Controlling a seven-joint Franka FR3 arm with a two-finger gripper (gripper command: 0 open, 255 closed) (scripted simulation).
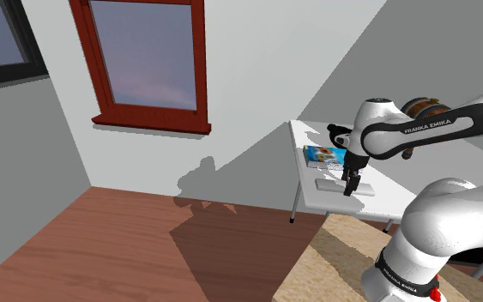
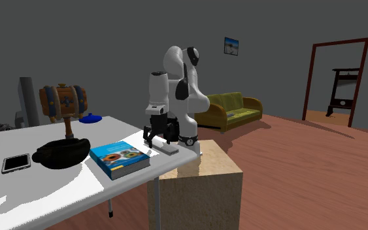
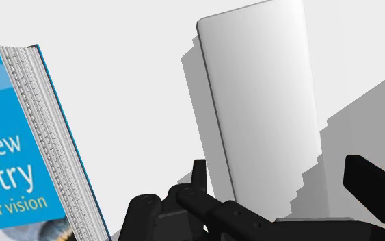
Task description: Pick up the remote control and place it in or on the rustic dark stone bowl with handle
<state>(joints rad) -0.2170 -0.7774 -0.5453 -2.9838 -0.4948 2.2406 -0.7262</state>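
Shoulder view: we see the gripper (image 1: 348, 190) just above the pale remote control (image 1: 327, 184) on the table (image 1: 312, 137); second exterior view: the dark bowl (image 2: 59, 154) lies beyond the book (image 2: 120, 159); wrist view: jaws spread astride the remote control, untouching; we judge grasping the step in hand, next lowering and closing.
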